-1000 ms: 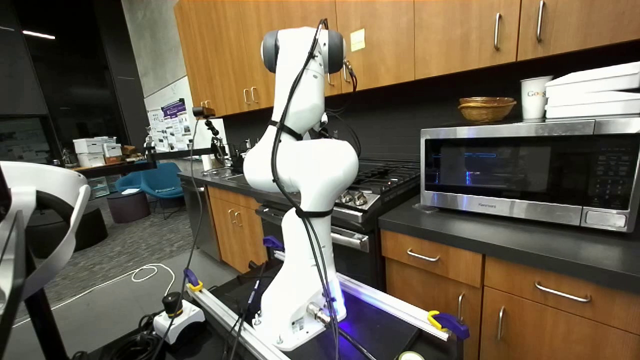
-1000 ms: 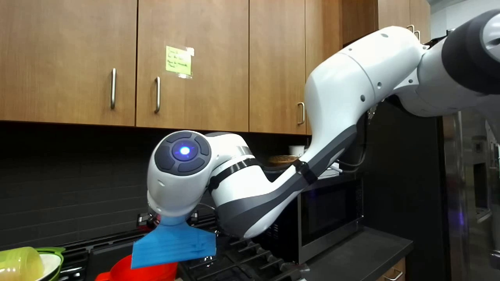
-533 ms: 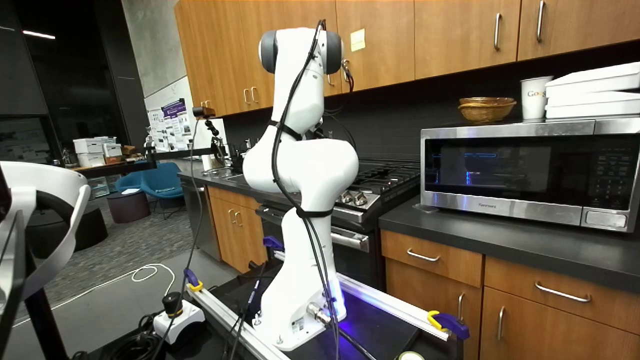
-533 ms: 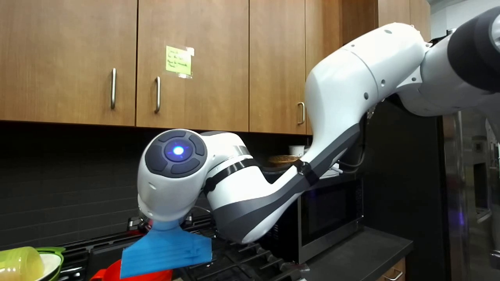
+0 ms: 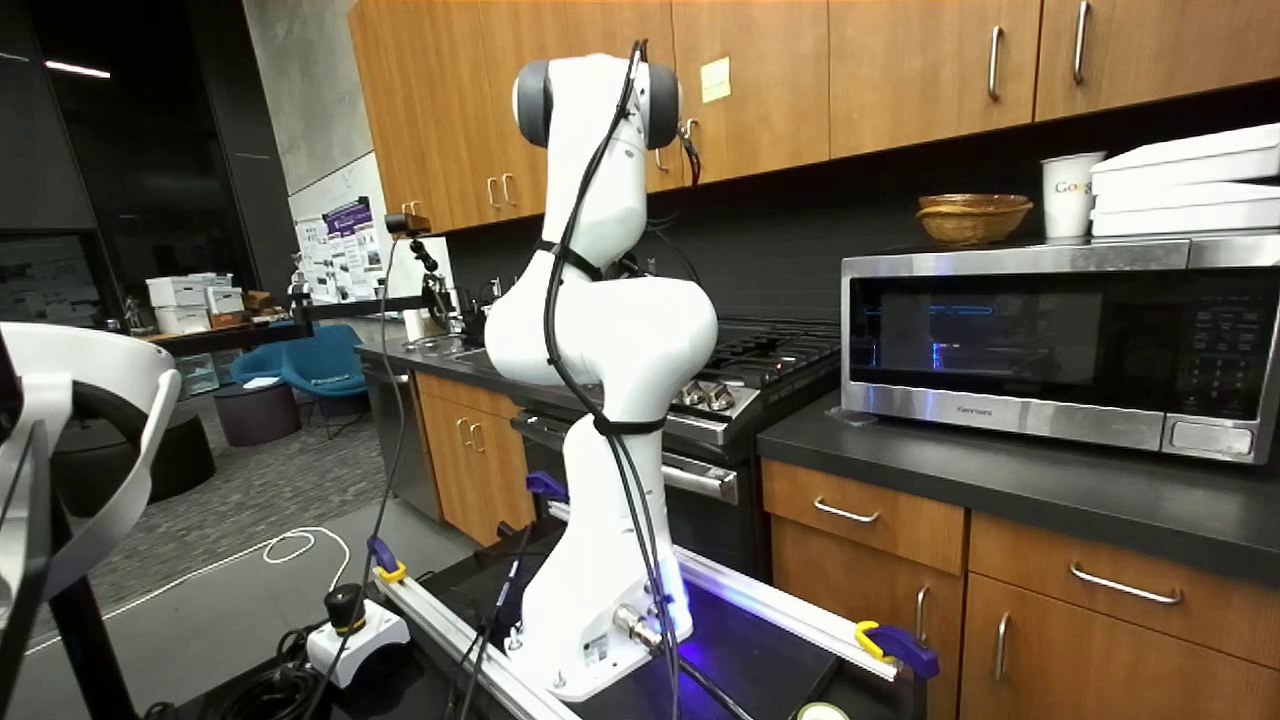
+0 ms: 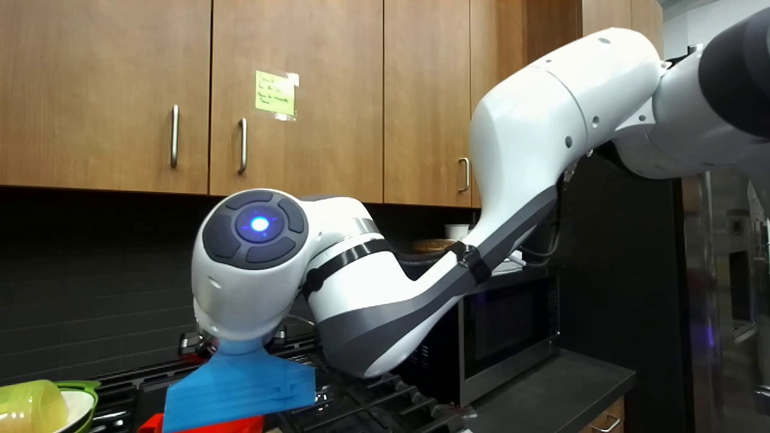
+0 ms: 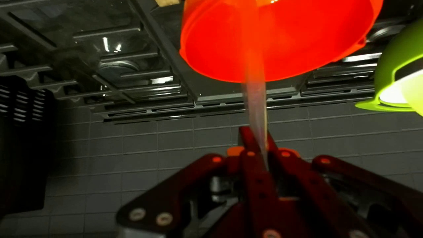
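Observation:
My gripper (image 7: 259,134) comes in from the bottom of the wrist view with its fingers close together. They are closed on a thin pale strip (image 7: 257,99), blurred and seen nearly edge-on. The strip runs up across the mouth of a red pot (image 7: 307,39); whether it touches the pot I cannot tell. In an exterior view, a blue piece (image 6: 237,388) below the arm's hand hides the fingers and strip. Behind it, part of the red pot (image 6: 237,426) shows low down. The pot is on the stove (image 7: 122,69).
A green bowl (image 7: 393,62) stands beside the red pot, with a yellow-green cup (image 6: 33,409) at it. A tiled wall (image 7: 138,158) is behind the stove. A microwave (image 5: 1050,345) stands on the counter. Wooden cabinets (image 6: 301,156) hang above.
In an exterior view, the arm's hand and blue piece have moved left and appear larger, covering more of the red pot. The visible part of the pot sits slightly further left and lower.

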